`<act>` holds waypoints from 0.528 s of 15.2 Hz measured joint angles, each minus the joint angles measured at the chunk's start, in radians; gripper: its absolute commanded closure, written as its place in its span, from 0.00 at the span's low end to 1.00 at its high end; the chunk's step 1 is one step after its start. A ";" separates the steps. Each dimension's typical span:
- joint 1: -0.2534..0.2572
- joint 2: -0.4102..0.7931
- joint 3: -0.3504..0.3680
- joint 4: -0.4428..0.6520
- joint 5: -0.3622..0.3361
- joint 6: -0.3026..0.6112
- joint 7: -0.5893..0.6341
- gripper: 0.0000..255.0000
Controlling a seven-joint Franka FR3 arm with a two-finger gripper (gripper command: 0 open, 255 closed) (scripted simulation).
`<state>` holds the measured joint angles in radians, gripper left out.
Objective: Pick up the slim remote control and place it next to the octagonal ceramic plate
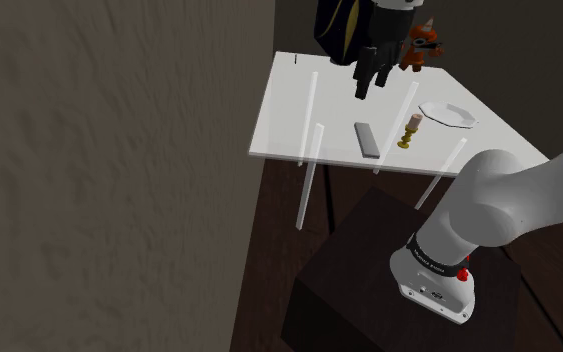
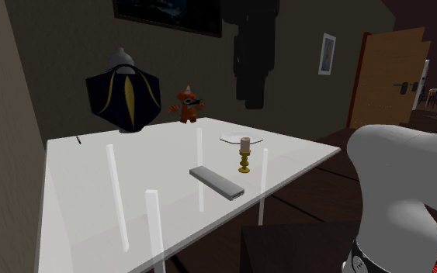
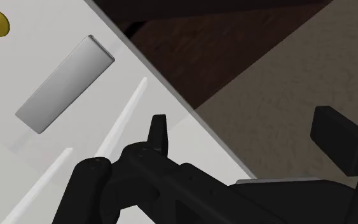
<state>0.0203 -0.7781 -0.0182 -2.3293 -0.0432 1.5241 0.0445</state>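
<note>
Dim, grey-brown walls [image 1: 109,170] and a dark wooden floor [image 1: 299,240] are seen around a white desk [image 1: 289,110], and a wooden door [image 2: 383,77] is seen at the second exterior view's right. The black end effector [image 1: 371,82] is held above the desk, clear of its surface; in the wrist view its two fingers [image 3: 159,130] are spread wide apart, and nothing is clasped or touched by them. The slim grey remote [image 1: 367,140] is laid flat on the desk, below the end effector and nearer the desk's front edge in the shoulder view. In the wrist view it is seen off to one side of the fingers, not between them. A small brass-coloured candlestick [image 1: 410,131] with a short pale candle is stood upright just beside the remote, apart from it. The pale octagonal plate [image 1: 449,114] is set flat on the desk beyond the candlestick, towards the shoulder view's right and well apart from the remote. An orange toy figure [image 2: 187,105] and a dark rounded object with a gold stripe [image 2: 123,97] are placed at the desk's far edge. Pale, slender legs [image 1: 307,185] are seen under the desk top.
</note>
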 measured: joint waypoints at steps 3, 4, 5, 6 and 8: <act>-0.016 0.011 -0.015 -0.021 -0.010 0.033 0.007 0.00; -0.028 0.023 -0.024 -0.032 -0.016 0.056 0.014 0.00; -0.040 0.023 -0.034 -0.052 -0.022 0.078 0.022 0.00; -0.052 0.035 -0.043 -0.064 -0.027 0.104 0.031 0.00; -0.077 0.076 -0.066 -0.087 -0.041 0.169 0.046 0.00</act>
<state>-0.0570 -0.7019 -0.0845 -2.4159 -0.0841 1.6930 0.0903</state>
